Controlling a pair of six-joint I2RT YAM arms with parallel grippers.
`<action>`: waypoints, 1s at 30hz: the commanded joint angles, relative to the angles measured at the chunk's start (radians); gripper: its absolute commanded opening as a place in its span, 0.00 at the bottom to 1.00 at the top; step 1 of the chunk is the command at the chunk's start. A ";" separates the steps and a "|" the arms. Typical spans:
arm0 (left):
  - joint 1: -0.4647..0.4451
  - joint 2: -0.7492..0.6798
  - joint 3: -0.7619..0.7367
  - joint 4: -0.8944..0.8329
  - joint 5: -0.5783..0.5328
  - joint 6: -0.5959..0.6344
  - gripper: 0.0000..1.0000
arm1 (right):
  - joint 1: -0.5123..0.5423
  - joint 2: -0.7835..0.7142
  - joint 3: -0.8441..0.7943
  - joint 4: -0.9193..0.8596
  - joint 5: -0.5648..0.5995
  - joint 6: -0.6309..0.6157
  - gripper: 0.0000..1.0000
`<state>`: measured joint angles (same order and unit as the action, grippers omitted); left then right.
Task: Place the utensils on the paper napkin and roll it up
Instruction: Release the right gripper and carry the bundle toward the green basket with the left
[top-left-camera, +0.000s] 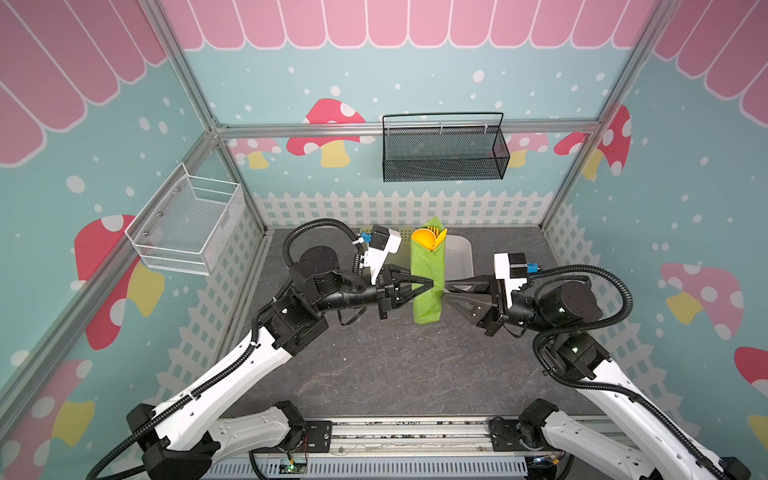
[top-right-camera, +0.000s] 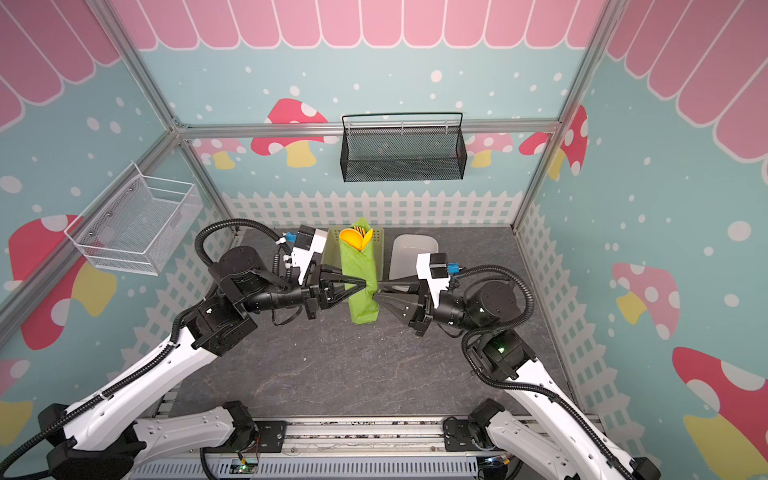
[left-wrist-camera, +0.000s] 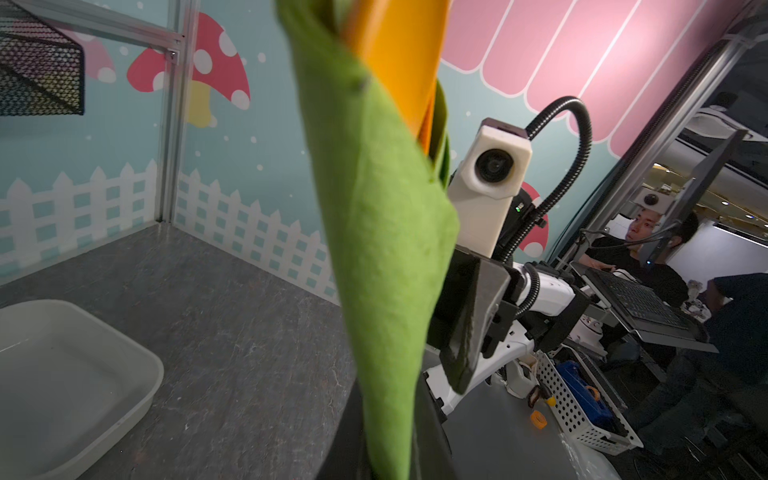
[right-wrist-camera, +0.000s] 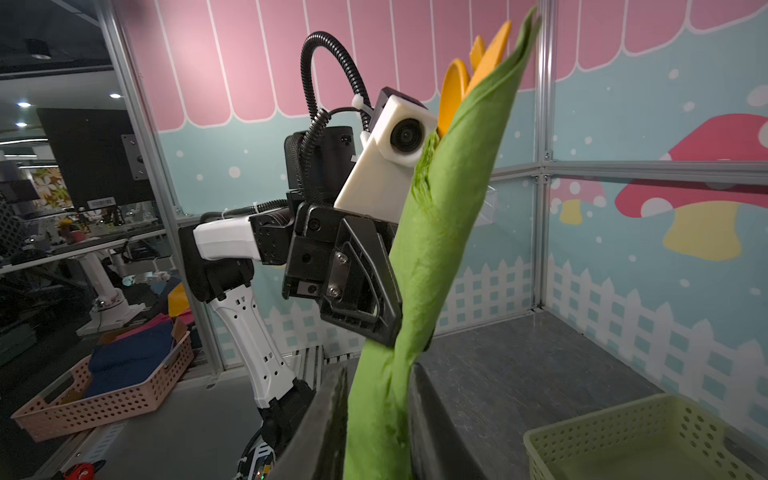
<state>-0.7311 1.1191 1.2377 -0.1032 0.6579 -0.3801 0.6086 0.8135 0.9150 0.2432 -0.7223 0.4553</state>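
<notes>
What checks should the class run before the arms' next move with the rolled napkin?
1. Utensils inside napkin, tips poking out: ok.
2. Napkin rolled around them: ok.
3. Left gripper shut on napkin: ok.
4. Right gripper gripping napkin: cannot tell.
5. Roll's lower end off the table: ok.
</notes>
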 joint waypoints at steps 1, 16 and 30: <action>0.055 0.018 0.013 -0.075 -0.044 0.020 0.06 | -0.004 -0.025 0.022 -0.128 0.115 -0.081 0.28; 0.236 0.188 -0.068 -0.177 -0.112 0.015 0.03 | -0.008 -0.020 -0.101 -0.280 0.385 -0.154 0.28; 0.359 0.548 0.129 -0.273 -0.048 0.009 0.00 | -0.013 0.011 -0.148 -0.288 0.388 -0.168 0.29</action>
<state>-0.4019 1.6279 1.2919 -0.3393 0.5808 -0.3820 0.6018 0.8207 0.7742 -0.0418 -0.3359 0.3157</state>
